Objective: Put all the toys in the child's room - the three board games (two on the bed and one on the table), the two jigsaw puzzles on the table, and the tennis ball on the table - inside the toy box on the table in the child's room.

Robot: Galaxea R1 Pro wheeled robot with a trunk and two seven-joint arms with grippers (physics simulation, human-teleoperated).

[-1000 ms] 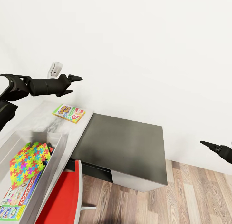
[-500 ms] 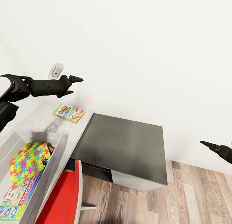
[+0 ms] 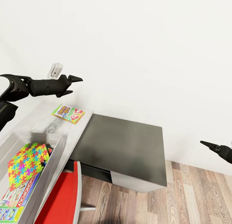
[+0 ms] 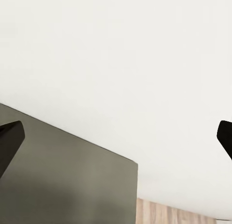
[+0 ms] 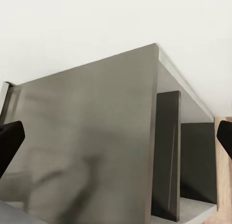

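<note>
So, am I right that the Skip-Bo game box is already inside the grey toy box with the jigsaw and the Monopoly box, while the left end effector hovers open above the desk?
Not quite. The Skip-Bo game box lies on the pale desk top, outside the toy box. The head view shows it. The jigsaw and the Monopoly box are inside, and the left end effector does hover open.

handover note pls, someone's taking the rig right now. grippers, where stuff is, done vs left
Left gripper: open, empty, raised above the pale table.
Right gripper: only one fingertip in head view; the wrist view shows the tips wide apart, empty.
Toy box: holds a jigsaw puzzle, the Monopoly box and a blue game box.
Left: the Skip-Bo game box lies on the table near the dark section. Tennis ball and second jigsaw unconfirmed.
</note>
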